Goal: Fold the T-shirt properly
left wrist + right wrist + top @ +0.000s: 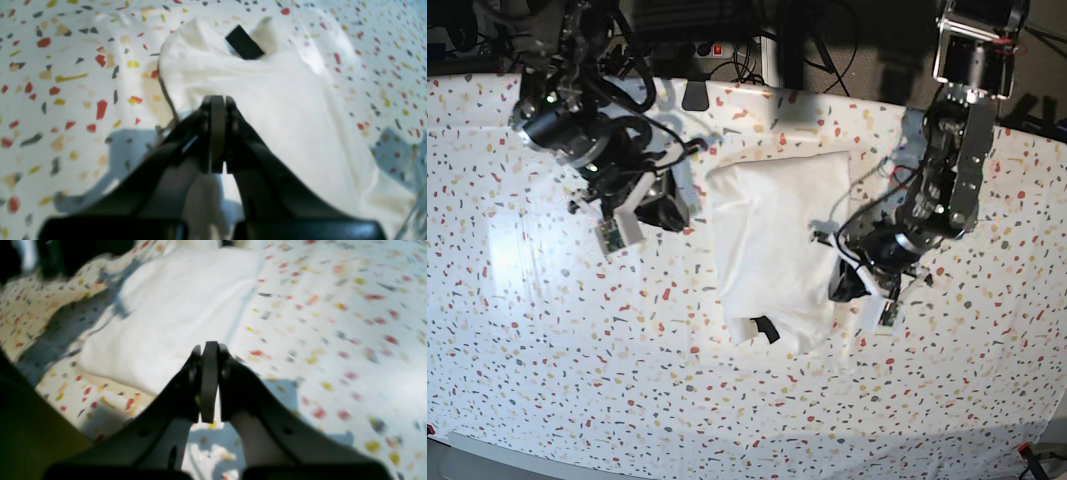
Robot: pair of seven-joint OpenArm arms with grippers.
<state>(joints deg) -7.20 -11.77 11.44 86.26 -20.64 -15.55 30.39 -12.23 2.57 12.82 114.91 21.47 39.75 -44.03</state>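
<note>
T-shirt [772, 245] lies mid-surface, already narrowed to a tall panel, plain white side up, black neck label [766, 329] showing at its 6 o'clock end. Speckled surface [577, 380] is bare all around it.

Left hand [859, 285] is at the shirt's 4 o'clock edge; in the left wrist view [217, 133] its fingers are pressed together, with white cloth lying flat below them. It hovers above the shirt, with no fabric between the pads. Likely moving away, leaving the shirt as it lies.

Right hand [662, 205], at 9 o'clock, is just clear of the shirt, fingers closed on nothing [209, 380]. Probably moving away from the shirt.
</note>
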